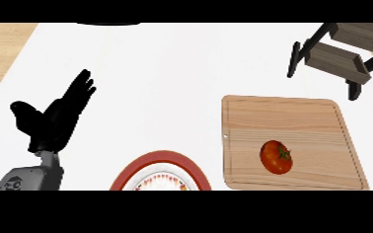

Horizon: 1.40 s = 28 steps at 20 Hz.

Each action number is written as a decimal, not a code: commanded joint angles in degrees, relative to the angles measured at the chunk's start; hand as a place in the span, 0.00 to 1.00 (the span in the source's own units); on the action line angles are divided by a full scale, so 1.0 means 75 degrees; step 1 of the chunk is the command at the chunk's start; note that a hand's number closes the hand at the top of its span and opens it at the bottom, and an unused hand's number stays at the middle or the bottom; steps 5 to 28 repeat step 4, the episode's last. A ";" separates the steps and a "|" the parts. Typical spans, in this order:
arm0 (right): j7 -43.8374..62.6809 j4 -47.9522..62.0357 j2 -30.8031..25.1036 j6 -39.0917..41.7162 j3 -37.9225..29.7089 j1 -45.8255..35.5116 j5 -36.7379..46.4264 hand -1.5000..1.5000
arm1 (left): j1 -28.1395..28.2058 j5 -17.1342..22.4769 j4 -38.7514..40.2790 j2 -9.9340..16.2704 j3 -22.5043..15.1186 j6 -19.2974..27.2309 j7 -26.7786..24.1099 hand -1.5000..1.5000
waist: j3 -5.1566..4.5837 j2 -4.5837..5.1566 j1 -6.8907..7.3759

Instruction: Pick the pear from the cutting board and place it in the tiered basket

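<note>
A red, round fruit point(277, 156) with a green stem, looking like a tomato rather than a pear, lies on the board point(291, 123) toward its near edge. The wooden basket point(336, 59) stands beyond the board at the far right. A red-rimmed plate point(164, 159) sits left of the board. The left hand point(55, 116) rests open, fingers up, at the left.

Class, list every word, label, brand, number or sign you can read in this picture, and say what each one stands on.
None: no readable text shows.
The plate has a red rim and a reddish pattern inside, not letters.
The cutting board, the red fruit and the tiered basket carry no marks.
</note>
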 commanded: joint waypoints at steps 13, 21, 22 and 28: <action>-0.0549 0.0317 -0.0778 0.0913 -0.0335 0.0847 -0.0233 0.00 | 0.0190 0.0048 -0.0023 0.0070 0.0086 -0.0129 -0.0173 0.50 | 0.0023 -0.0006 -0.0039; -0.0549 0.0317 -0.0778 0.0913 -0.0335 0.0847 -0.0233 0.00 | 0.0190 0.0048 -0.0023 0.0070 0.0086 -0.0129 -0.0173 0.50 | 0.0023 -0.0006 -0.0039; -0.0549 0.0317 -0.0778 0.0913 -0.0335 0.0847 -0.0233 0.00 | 0.0190 0.0048 -0.0023 0.0070 0.0086 -0.0129 -0.0173 0.50 | 0.0023 -0.0006 -0.0039; -0.0549 0.0317 -0.0778 0.0913 -0.0335 0.0847 -0.0233 0.00 | 0.0190 0.0048 -0.0023 0.0070 0.0086 -0.0129 -0.0173 0.50 | 0.0023 -0.0006 -0.0039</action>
